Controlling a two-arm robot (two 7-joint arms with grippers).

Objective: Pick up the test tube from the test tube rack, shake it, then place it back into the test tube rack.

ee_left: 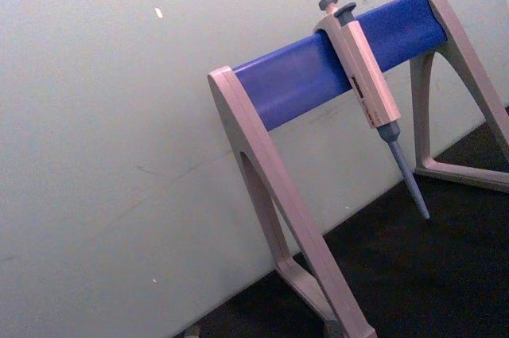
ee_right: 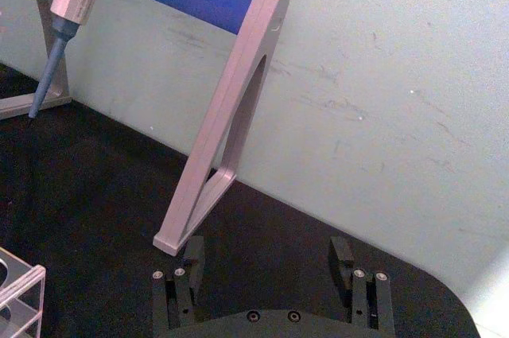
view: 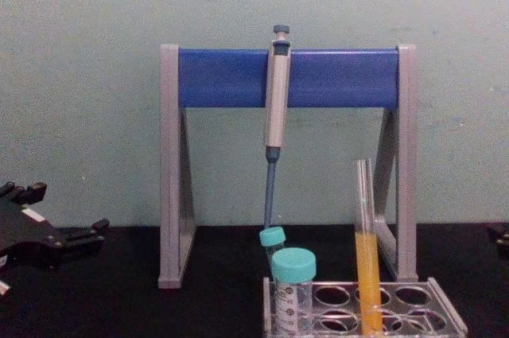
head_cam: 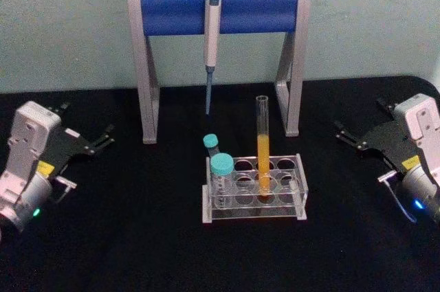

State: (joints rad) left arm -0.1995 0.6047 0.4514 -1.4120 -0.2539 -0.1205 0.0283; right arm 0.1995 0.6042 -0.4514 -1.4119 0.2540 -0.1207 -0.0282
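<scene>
Head view: the test tube point(head_cam: 262, 142) stands upright in a hole near the middle of the rack point(head_cam: 256, 212), with orange liquid in its lower half. Two teal-capped tubes point(head_cam: 221, 165) sit at the rack's left end. My left gripper point(head_cam: 86, 121) is at the left of the desk point(head_cam: 137, 237), well apart from the rack, jaws apart and empty. My right gripper point(head_cam: 359, 119) is at the desk's right, jaws apart too. Behind the rack, a pipette point(head_cam: 212, 38) hangs on a blue-barred stand point(head_cam: 172, 12).
</scene>
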